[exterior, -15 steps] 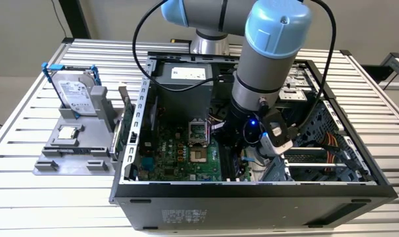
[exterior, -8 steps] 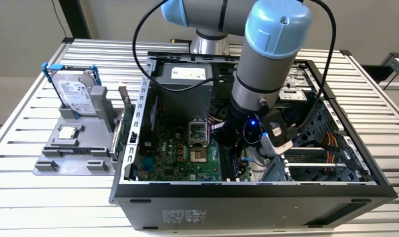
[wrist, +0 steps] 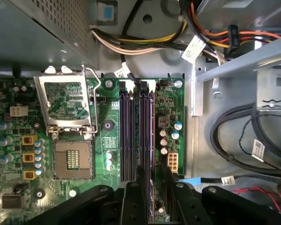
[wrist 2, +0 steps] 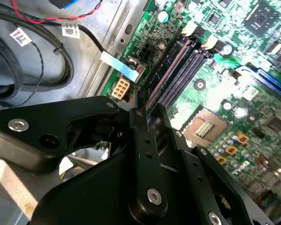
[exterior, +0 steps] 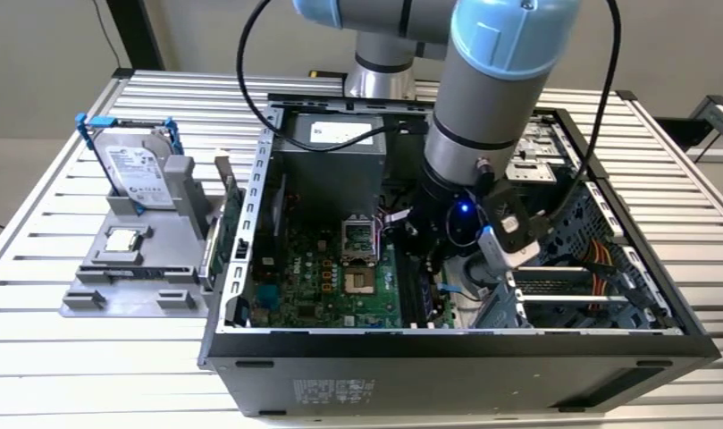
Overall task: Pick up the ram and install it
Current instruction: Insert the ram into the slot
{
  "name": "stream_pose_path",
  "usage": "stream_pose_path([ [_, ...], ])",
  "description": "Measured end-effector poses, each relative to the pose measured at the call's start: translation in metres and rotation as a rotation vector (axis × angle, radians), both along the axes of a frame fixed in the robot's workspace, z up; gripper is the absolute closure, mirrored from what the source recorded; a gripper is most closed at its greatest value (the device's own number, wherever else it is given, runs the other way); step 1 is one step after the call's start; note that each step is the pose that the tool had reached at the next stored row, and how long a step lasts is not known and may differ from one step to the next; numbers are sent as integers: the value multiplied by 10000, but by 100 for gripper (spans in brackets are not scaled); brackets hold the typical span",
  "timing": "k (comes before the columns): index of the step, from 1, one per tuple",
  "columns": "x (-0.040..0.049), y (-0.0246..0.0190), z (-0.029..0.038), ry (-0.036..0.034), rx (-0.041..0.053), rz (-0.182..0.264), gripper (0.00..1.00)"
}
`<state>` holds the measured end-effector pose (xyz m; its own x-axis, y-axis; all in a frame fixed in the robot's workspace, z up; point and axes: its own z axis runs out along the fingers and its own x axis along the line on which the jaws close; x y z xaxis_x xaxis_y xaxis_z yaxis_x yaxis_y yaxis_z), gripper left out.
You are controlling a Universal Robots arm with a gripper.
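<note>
Desk: silver metal desk (exterior: 75, 357) made of long slats, w/ a pale wall behind it.
Big box: open black computer box (exterior: 457, 366) lies flat mid-desk, open side up. Its walls stand up all round the green board (exterior: 325, 277).
Arm: fat grey and blue arm (exterior: 492, 98) comes down from the top into the box, on the exterior view's right part of the board.
Tool: the tool (wrist: 154, 185) is only a little open. Its black fingers (wrist: 133, 197) sit one each side of the ram, not gripping it.
Ram: the ram (wrist: 149, 140) is seen edge-on, a thin dark strip lined up w/ the long slots (wrist: 128, 136) on the board. It is low at the slots; can't tell if it is pushed all the way in.
Next to the slots: open square chip socket (wrist: 72, 159) w/ its metal lid up on one side, board edge and bare grey box floor on the other.
Tight spots: black wires (wrist: 234, 140) loop on the box floor near the tool. Grey power box (exterior: 332, 161) fills the far end.
Open room: bare slats in front of the box and at the exterior view's left.
Side stand: grey stand (exterior: 129, 277) sits beside the box at the exterior view's left, holding a silver drive (exterior: 135, 170) upright in a blue frame and a small square chip (exterior: 122, 239) lying flat.
</note>
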<state>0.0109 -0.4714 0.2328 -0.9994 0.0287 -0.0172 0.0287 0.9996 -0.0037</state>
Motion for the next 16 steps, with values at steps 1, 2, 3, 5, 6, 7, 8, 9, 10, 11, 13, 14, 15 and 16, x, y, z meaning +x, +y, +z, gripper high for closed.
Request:
stream_pose_path([
  [1, 0, 0, 31, 0, 2, 0, 0],
  [2, 0, 0, 57, 0, 0, 0, 0],
  [3, 0, 0, 77, 0, 1, 0, 0],
  [5, 0, 0, 111, 0, 1, 0, 0],
  [6, 0, -2, 122, 0, 0, 1, 0],
  [7, 0, -2, 122, 0, 1, 1, 0],
  [8, 0, -2, 122, 0, 2, 0, 0],
  [9, 0, -3, 123, 0, 1, 0, 0],
  [10, 0, -4, 123, 0, 0, 0, 0],
  [11, 0, -4, 123, 0, 0, 0, 0],
  [13, 0, -5, 123, 0, 0, 1, 100],
  [14, 0, -6, 123, 0, 0, 0, 100],
  [15, 0, -6, 123, 0, 1, 0, 100],
  [16, 0, -7, 123, 0, 1, 0, 100],
])
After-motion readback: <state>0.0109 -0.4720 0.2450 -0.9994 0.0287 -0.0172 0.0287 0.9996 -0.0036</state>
